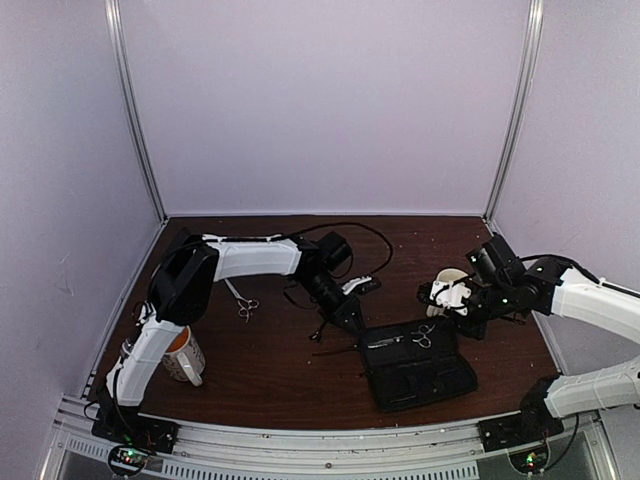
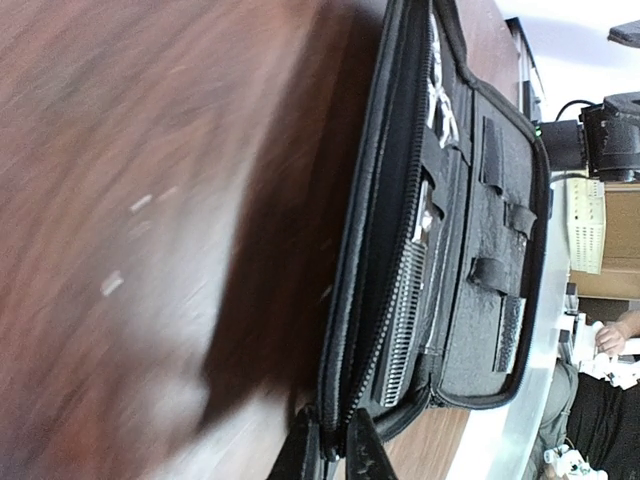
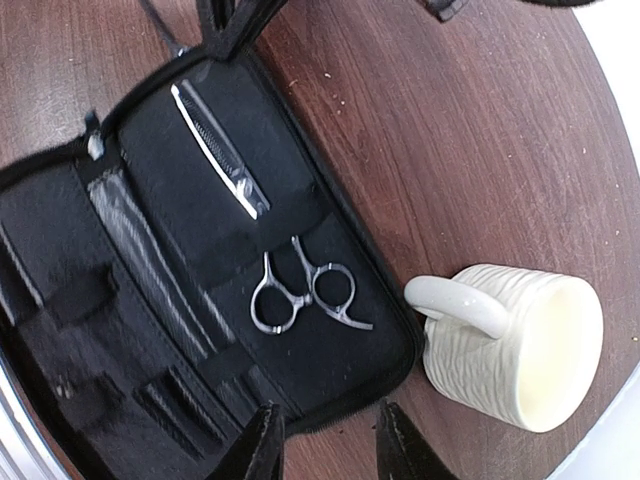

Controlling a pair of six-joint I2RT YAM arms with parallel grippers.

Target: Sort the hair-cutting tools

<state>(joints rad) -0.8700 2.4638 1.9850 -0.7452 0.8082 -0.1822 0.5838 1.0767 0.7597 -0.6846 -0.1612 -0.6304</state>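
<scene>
L end effector [image 2: 332, 455] is sitting narrow, nearly closed. Its fingers are pinching what looks like the corner rim of the open black case [image 2: 500, 250], prob. anchoring it. R end effector [image 3: 325, 445] is hovering partway open w/ nothing between the fingers, over the case's far right corner. The white mug [image 3: 520, 345] is standing just beside that right corner on the surface [image 3: 480, 120].

Task items: one pair of scissors [image 3: 222, 158] is lying inside the case, ring handles pointing toward the mug, w/ what looks like a strap crossing the pivot. The 2nd scissors [image 1: 243, 305] is lying loose on the surface beside the L forearm [image 1: 255, 258], well apart from the case. Clips: thin and black on dark wood, so I'm not picking them out w/ any certainty.

Risks, as I'm judging them:
- L pinch is catching only a thin fabric rim. Any pull or lift is likely tipping or dragging the case and shifting the scissors inside.
- R is going for flat, slim metal on soft lining. The fingers may be sliding off or snagging fabric, and the strap may be resisting.
- The mug is so close that an R wrist swing is risking a knock.
- L forearm sweeping back is risking a shove to the loose pair.
</scene>
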